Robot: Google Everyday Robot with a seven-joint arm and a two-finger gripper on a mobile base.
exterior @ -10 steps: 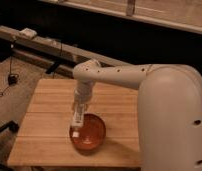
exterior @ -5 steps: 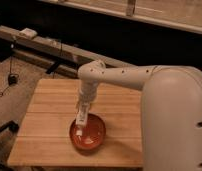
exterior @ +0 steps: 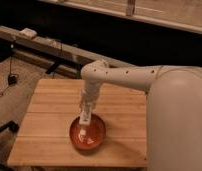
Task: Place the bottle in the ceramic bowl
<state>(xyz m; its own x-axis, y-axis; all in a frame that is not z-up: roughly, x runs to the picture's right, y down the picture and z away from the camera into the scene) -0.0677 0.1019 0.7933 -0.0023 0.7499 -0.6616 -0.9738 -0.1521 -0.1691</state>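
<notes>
The glossy orange-red ceramic bowl [exterior: 100, 138] sits on the wooden table [exterior: 46, 107] near its front edge. My gripper [exterior: 86, 109] points down just above the bowl's far rim and is open around the upper part of the slim white bottle [exterior: 84, 125]. The bottle is nearly upright, tilted slightly, with its lower end down inside the bowl. I cannot tell whether that end touches the bowl's bottom. My white arm reaches in from the right.
The table's front edge [exterior: 69, 164] lies just in front of the bowl. Beyond the table's far edge run a long grey rail [exterior: 49, 47] and cables on the floor [exterior: 11, 79]. My large white arm body [exterior: 176, 125] fills the right side.
My gripper has moved slightly to the right and opened. The bottle shifted a little from the bowl's left part toward its middle, and its lower end is still inside the bowl.
</notes>
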